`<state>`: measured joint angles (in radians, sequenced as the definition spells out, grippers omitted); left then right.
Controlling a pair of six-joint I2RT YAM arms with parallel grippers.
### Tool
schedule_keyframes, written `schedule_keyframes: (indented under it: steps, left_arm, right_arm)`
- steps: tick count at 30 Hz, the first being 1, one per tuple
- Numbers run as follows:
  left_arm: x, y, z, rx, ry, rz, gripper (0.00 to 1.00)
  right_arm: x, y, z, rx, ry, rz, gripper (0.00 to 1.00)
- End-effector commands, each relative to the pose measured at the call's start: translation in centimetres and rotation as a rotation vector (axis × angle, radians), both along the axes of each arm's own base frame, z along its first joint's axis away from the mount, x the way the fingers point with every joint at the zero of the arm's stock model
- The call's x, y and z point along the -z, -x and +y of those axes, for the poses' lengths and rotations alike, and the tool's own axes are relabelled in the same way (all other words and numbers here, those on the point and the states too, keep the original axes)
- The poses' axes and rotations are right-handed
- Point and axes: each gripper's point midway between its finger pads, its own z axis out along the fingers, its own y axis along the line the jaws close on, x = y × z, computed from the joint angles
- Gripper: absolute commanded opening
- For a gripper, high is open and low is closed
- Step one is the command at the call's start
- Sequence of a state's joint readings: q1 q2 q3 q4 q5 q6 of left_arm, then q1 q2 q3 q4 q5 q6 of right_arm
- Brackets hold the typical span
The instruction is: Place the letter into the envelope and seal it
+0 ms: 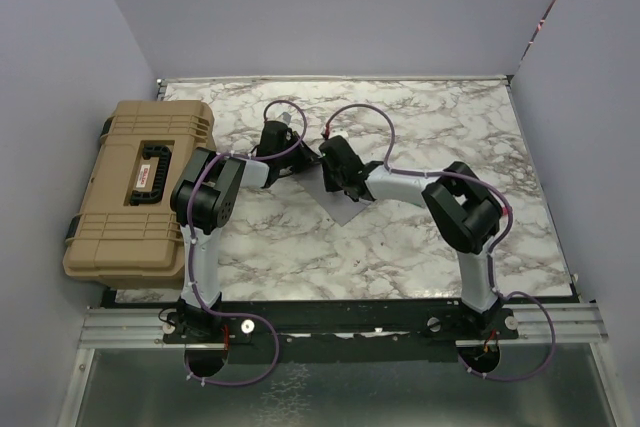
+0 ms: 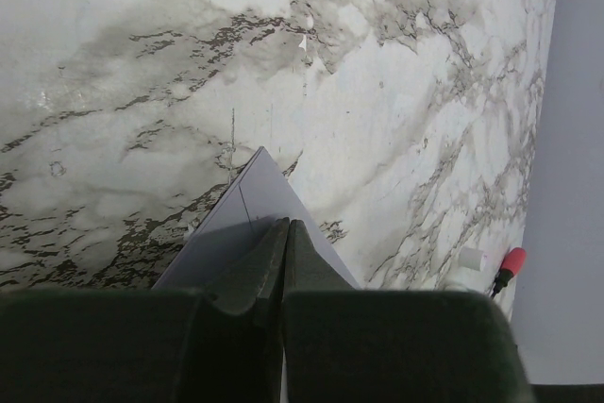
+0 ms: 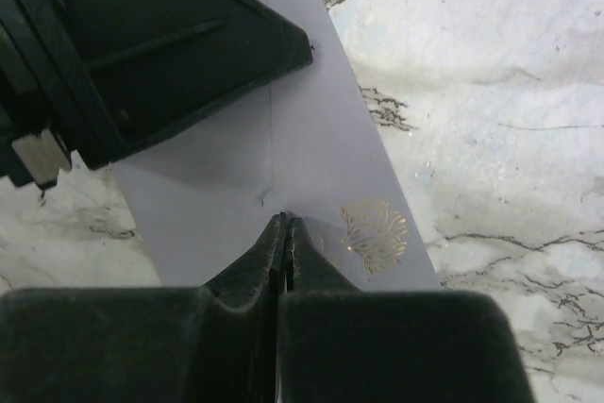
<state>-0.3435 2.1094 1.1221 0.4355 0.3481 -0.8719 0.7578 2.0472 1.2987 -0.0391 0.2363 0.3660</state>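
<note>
I am looking at the envelope lying flat on the marble tabletop: pale grey, a thin crease running across it, a small gold emblem glinting near one edge.

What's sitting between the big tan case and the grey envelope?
In the top view, only the left arm crosses the marble table between the case and the envelope.

centre of the frame is jammed: left gripper and right gripper, both pinched closed, tips down on the envelope, close together. tan hard case fills the left edge of the table, right beside the left arm elbow. walls close left, top, right. open marble at upper right and across the lower middle.
</note>
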Motion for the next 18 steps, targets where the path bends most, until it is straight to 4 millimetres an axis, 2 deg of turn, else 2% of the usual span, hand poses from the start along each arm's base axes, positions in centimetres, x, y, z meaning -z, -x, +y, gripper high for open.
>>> schedule_keyframes:
  steps: [1,7,14,18]
  left_arm:
    - [6.7,3.0,3.2,-0.044,-0.155,0.187,0.00]
    - [6.7,2.9,3.1,-0.040,-0.151,0.189,0.00]
    - [6.6,2.9,3.1,-0.034,-0.151,0.187,0.00]
    - [6.6,2.8,3.0,-0.026,-0.157,0.186,0.00]
  right_arm:
    - [6.2,7.3,-3.3,-0.071,0.166,0.246,0.00]
    - [6.7,7.7,-4.5,-0.027,0.194,0.250,0.00]
    - [6.4,7.5,-4.7,0.006,0.196,0.243,0.00]
    - [6.6,8.2,-5.4,-0.015,0.202,0.244,0.00]
